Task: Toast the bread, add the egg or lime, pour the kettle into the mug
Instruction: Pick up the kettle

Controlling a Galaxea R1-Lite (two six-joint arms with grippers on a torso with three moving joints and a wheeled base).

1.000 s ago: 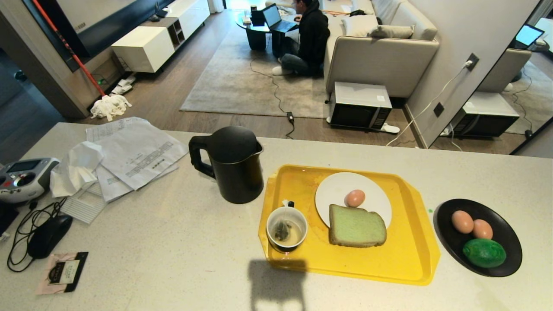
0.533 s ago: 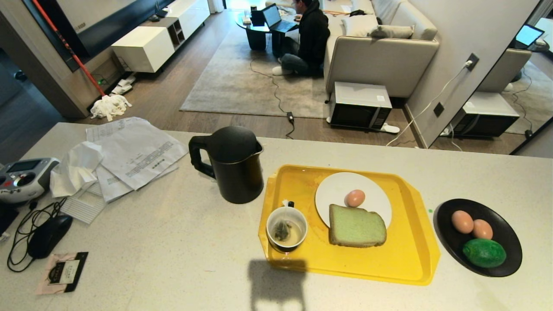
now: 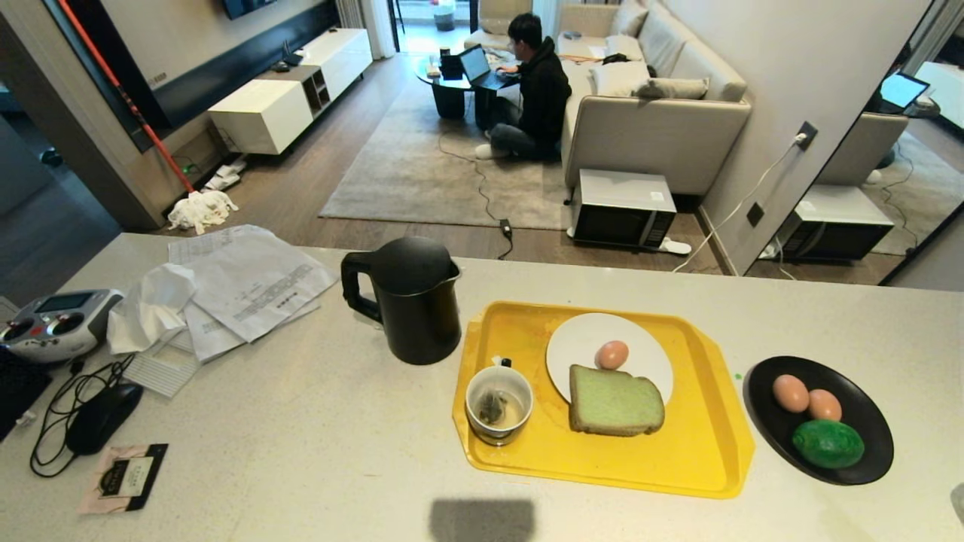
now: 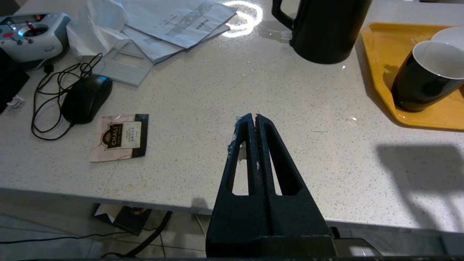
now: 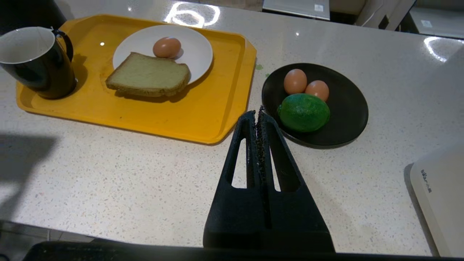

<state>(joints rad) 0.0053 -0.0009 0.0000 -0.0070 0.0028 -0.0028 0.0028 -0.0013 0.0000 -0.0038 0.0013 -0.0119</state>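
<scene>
On counter, same layout, camera raised

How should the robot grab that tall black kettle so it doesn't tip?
Probably by the loop handle of the tall matte black kettle. The handle sticks out on the robot's left, away from the yellow plastic tray, over bare counter. Coming from that side, the jaws could close across the upright bar; the round body looks too wide to pinch.

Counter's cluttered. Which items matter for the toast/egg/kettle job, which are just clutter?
Job: bread, egg on white plate, lime, kettle, mug.

Clutter: papers, tissue, mouse, remote controller, tea sachet.
</scene>
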